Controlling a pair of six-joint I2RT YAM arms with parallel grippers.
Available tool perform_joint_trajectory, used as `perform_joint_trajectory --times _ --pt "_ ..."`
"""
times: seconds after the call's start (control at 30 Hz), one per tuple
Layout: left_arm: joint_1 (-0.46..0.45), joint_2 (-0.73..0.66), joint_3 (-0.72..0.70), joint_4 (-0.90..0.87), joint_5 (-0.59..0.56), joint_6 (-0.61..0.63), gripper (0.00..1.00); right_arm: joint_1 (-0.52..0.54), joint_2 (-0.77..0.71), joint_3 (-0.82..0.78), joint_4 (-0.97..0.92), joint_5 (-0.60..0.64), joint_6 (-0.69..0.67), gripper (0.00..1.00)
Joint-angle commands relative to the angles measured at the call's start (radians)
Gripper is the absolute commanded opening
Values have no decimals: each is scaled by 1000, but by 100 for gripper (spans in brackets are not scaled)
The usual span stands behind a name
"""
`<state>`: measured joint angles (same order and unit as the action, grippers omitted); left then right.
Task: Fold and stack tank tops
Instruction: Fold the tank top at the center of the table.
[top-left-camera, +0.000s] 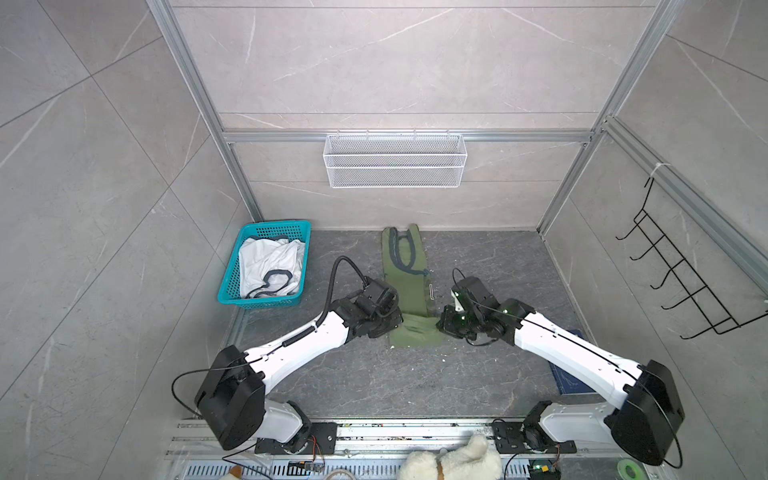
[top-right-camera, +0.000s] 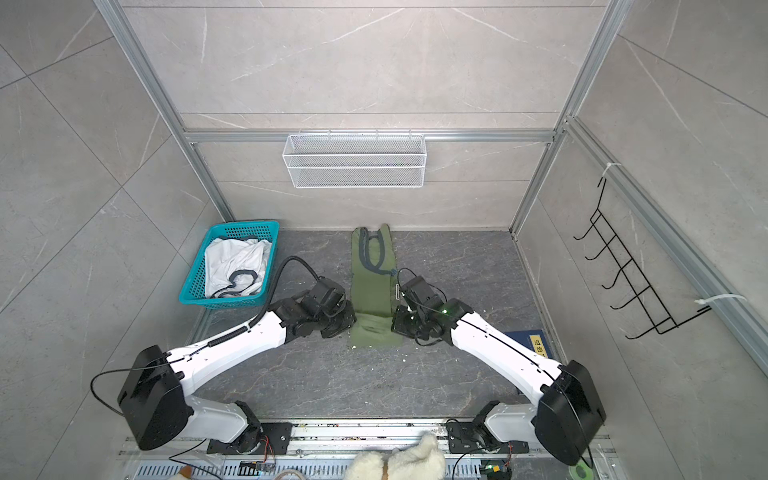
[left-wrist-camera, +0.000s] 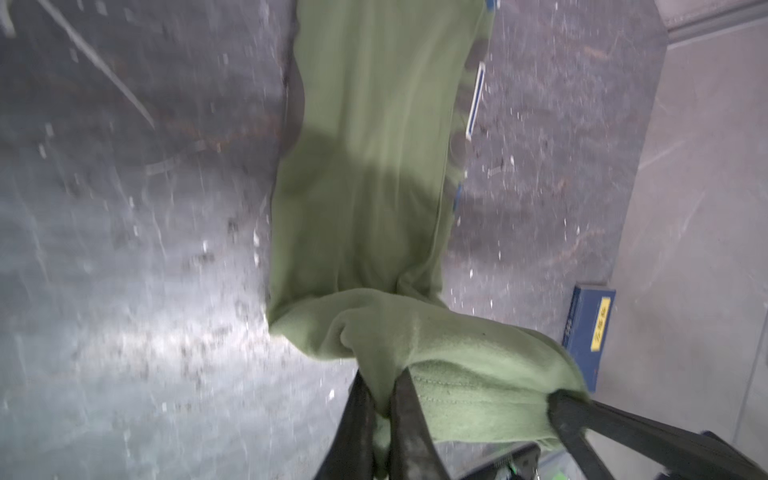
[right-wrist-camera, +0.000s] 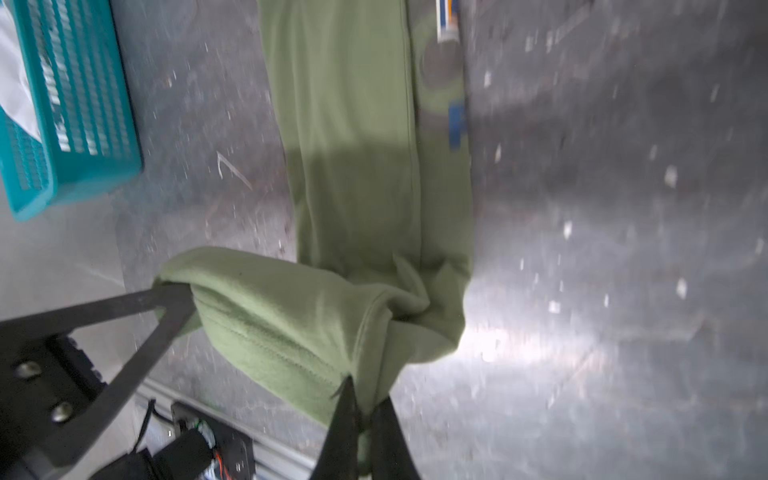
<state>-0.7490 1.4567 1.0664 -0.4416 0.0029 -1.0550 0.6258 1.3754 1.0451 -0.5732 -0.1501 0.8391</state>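
Observation:
The olive green tank top (top-left-camera: 409, 291) (top-right-camera: 372, 291) lies as a narrow lengthwise strip in the middle of the dark table, straps toward the back wall. Its near hem end is raised and bunched. My left gripper (top-left-camera: 392, 324) (left-wrist-camera: 382, 386) is shut on the hem's left corner. At the right corner, my right gripper (top-left-camera: 438, 324) (right-wrist-camera: 365, 395) is shut on the cloth too. The hem sags between the two in both wrist views. The white tank top (top-left-camera: 270, 266) (top-right-camera: 235, 264) sits crumpled in a teal basket (top-left-camera: 274, 225) at the back left.
A dark blue board (top-left-camera: 569, 382) (left-wrist-camera: 590, 328) lies by the right wall, partly under my right arm. A white wire basket (top-left-camera: 395, 160) hangs on the back wall, a black hook rack (top-left-camera: 681, 270) on the right wall. A plush toy (top-left-camera: 453, 461) sits at the front rail.

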Motion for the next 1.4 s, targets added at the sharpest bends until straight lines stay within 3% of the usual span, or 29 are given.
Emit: perform_joint_trajectory --times 0.0,0.37,0.9,1.07,1.13,1.2,1.37 --pt "52 66 95 -6 -9 94 6 -62 94 76 27 -54 -91 8" --pt "168 296 265 8 7 132 7 -152 397 324 62 -111 -148 9" --pt "218 516 445 -2 27 162 16 -191 580 470 62 -78 -173 12" --pt "226 546 475 -9 20 164 27 -195 612 501 53 -64 -185 23" --pt "228 556 485 -9 19 166 37 -197 620 525 38 -43 -192 36" --pt "229 555 499 -23 8 176 38 -202 623 549 18 -29 -207 42" --pt "223 453 484 -77 -83 228 49 -202 553 551 -39 31 -277 51"
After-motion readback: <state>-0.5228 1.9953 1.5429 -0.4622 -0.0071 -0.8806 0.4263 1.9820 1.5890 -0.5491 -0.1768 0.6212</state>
